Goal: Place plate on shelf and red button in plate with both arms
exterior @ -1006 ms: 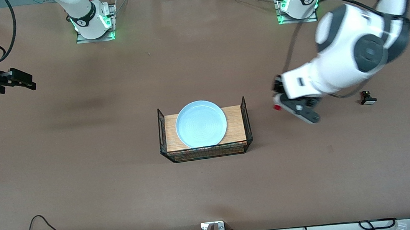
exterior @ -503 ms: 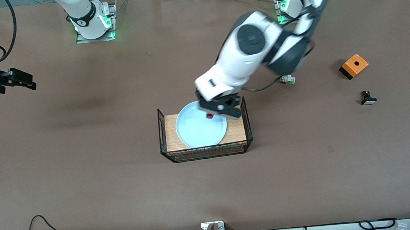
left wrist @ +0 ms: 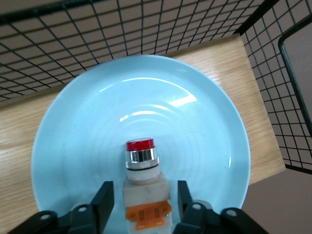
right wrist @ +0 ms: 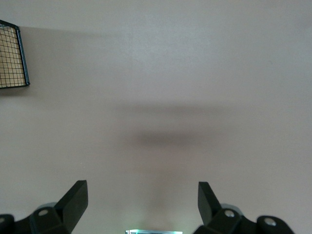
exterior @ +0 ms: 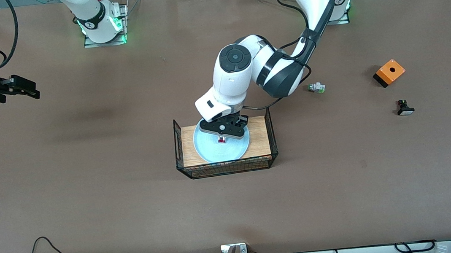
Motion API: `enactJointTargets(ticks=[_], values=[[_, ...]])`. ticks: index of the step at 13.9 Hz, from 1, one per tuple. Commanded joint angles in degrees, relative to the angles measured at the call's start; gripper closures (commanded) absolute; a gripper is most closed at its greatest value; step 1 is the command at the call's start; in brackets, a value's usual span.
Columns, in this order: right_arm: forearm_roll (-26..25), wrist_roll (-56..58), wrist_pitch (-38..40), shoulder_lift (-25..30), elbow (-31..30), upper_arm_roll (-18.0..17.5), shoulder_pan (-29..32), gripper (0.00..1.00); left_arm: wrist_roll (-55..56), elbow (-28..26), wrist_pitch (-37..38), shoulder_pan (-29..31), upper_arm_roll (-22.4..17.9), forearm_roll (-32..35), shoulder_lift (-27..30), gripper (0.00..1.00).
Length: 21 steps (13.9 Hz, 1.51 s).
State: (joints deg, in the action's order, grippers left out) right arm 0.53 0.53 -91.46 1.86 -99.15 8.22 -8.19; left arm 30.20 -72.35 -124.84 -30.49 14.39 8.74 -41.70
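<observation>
The pale light-blue plate [exterior: 215, 153] lies on the wooden floor of a black wire basket [exterior: 271, 135] at the table's middle. My left gripper [exterior: 222, 139] is low over the plate's centre. The red button [exterior: 222, 141] lies on the plate between its fingers. In the left wrist view the red button [left wrist: 141, 163] shows its red cap, whitish body and orange end on the plate [left wrist: 83, 136]. The left gripper [left wrist: 145, 196] is open, with a gap on each side of the button. My right gripper [exterior: 28, 90] waits open and empty over bare table at the right arm's end, as the right wrist view [right wrist: 142, 195] shows.
A green-capped white button [exterior: 316, 87], an orange box [exterior: 389, 72] and a black button [exterior: 404, 108] lie toward the left arm's end. The basket's tall mesh walls [left wrist: 273, 97] stand round the plate. A basket corner [right wrist: 12, 58] shows in the right wrist view.
My left arm swung from the left arm's end of the table, carrying the red button, to over the plate and came down. Its fingers now stand apart from the button. The right arm has not moved.
</observation>
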Motion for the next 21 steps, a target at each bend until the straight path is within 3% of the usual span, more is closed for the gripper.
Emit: enactJointTargets(ticks=[1,7,12,15,18,21], values=[[-0.9,0.6,0.9,0.2,0.7,-0.1,0.0,0.0,1.0,1.2,2.7,0.3,-0.5,1.4,1.7,0.0],[-0.9,0.6,0.9,0.2,0.7,0.0,0.0,0.0,0.9,1.2,29.9,7.3,-0.4,1.4,15.3,0.0],[-0.9,0.6,0.9,0.3,1.2,0.0,0.0,0.0,-1.5,1.3,42.4,17.2,-0.4,0.6,23.7,0.0],[-0.8,0.6,0.9,0.2,1.5,-0.5,-0.4,0.0,-12.7,-1.4,42.7,23.3,-1.2,-2.1,28.2,0.0],[-0.9,0.3,0.9,0.2,1.5,-1.3,-0.6,0.0,-24.1,-10.4,40.3,25.2,-9.4,-6.7,35.4,0.0],[-0.8,-0.2,0.9,0.4,1.5,-1.3,-0.6,0.0,-35.3,-21.0,33.3,32.1,-11.6,-9.1,42.4,0.0]])
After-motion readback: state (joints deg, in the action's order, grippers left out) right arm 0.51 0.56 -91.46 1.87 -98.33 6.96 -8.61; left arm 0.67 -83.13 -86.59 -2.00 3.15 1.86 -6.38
